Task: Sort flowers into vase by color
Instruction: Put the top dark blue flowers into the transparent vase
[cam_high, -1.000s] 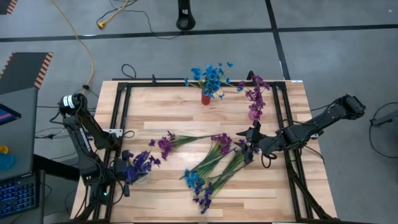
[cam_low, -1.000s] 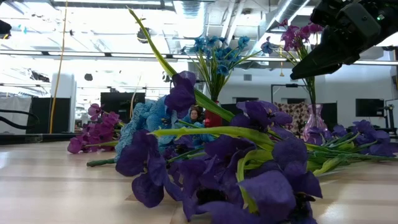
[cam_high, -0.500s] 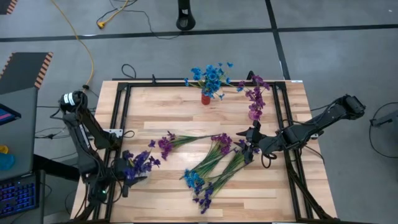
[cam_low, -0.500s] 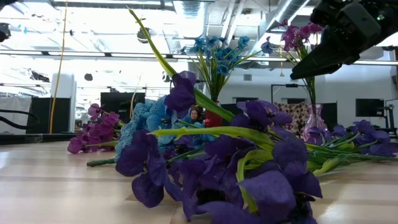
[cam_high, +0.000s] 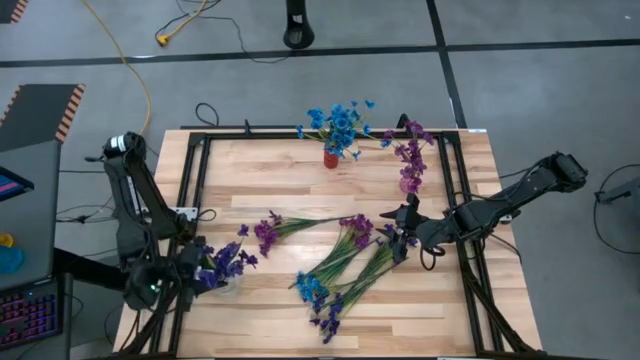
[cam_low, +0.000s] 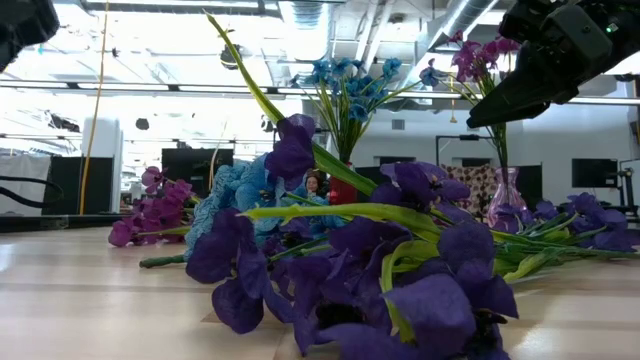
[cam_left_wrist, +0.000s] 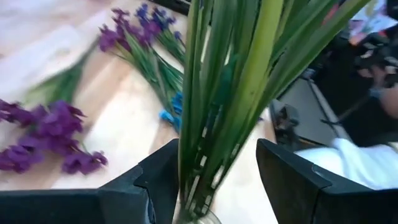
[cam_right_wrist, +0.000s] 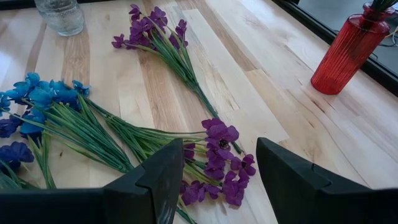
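Dark indigo flowers (cam_high: 225, 262) stand in a clear vase (cam_high: 228, 286) at the table's near left. My left gripper (cam_high: 192, 277) is open just left of them, and their green stems (cam_left_wrist: 214, 93) rise between its fingers. Blue flowers (cam_high: 340, 122) stand in a red vase (cam_high: 330, 158) at the far edge, magenta ones (cam_high: 410, 150) in a vase (cam_high: 409, 184) to its right. Loose magenta, blue and indigo flowers (cam_high: 340, 262) lie on the table's middle. My right gripper (cam_high: 403, 232) hovers open above their right end, over magenta blossoms (cam_right_wrist: 219, 155). My left gripper stands open around the indigo flowers' stems (cam_left_wrist: 199, 149), above the vase's mouth (cam_left_wrist: 199, 216). Its fingers come at them roughly level from the table's left. Whether either finger touches the stems cannot be told. The stems stand upright in the vase.
A black metal frame (cam_high: 200, 180) runs round the wooden tabletop. A separate magenta bunch (cam_high: 268, 232) lies left of the loose pile. In the low view a heap of indigo blossoms (cam_low: 400, 290) fills the foreground. Bare wood lies between the vases and the loose flowers.
My left gripper has opened, letting go of the indigo stems, and has risen and drawn back toward the table's left edge while rolling a little. The indigo flowers stay upright in the clear vase.
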